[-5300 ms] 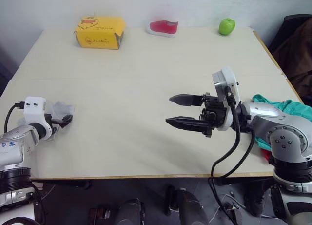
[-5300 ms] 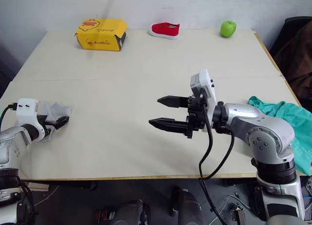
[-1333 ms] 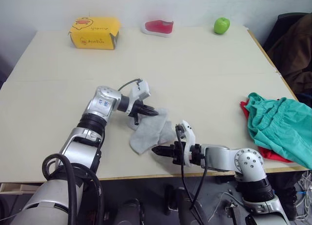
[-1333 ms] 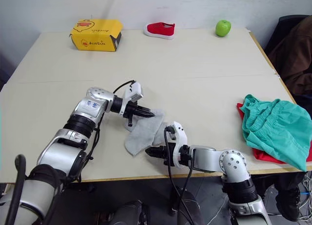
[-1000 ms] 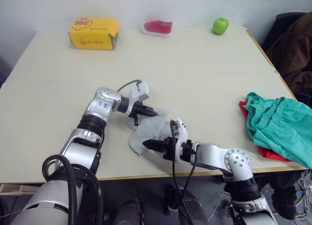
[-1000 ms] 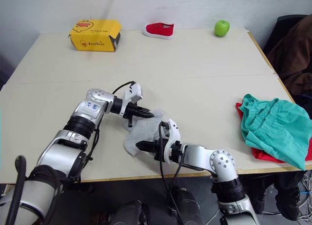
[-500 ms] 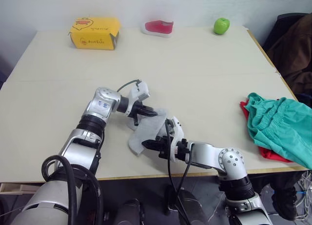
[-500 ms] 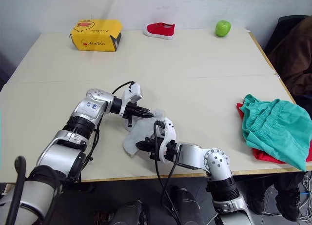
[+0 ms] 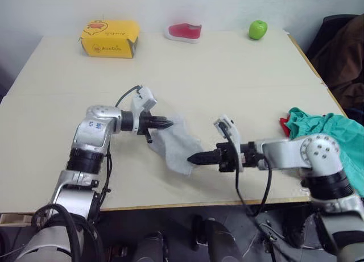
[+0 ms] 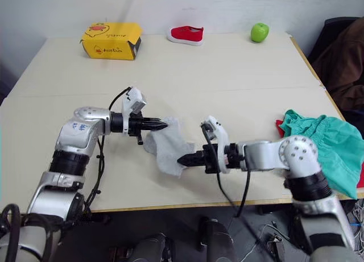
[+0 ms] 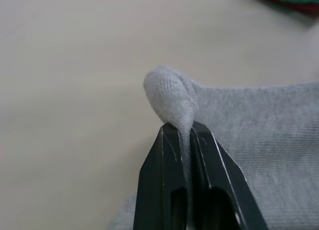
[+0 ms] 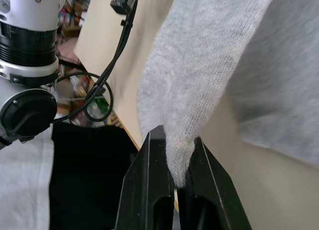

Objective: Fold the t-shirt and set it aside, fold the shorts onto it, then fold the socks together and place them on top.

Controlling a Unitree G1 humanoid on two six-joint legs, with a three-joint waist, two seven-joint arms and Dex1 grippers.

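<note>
Nearest you, at the front of the table (image 9: 239,97), both grippers have hold of the socks (image 9: 177,146), which hang stretched between them as a grey sheet slanting from the left gripper (image 9: 168,124) down to the right gripper (image 9: 192,158). From the head views you see only that each set of black fingers meets the cloth. Your wrist views settle it. In the left wrist view the left gripper's two fingers are pressed together on a rounded nub of grey knit, with the rest of the sock spreading away over the bare tabletop. In the right wrist view the right gripper's fingers are clamped on a narrow fold of the same grey cloth, and beyond it you can see the left arm's cable and the table's front edge, which the left wrist view does not give you.

To your right, at the table's right edge, the shorts (image 10: 321,142) lie bunched on top of the t-shirt (image 10: 280,127), of which only a red strip peeks out beneath the teal.

Along the far edge stand a yellow carton (image 9: 109,38) on your left, its contents hidden, then a small red shoe (image 10: 184,34), then a green apple (image 10: 259,32).
</note>
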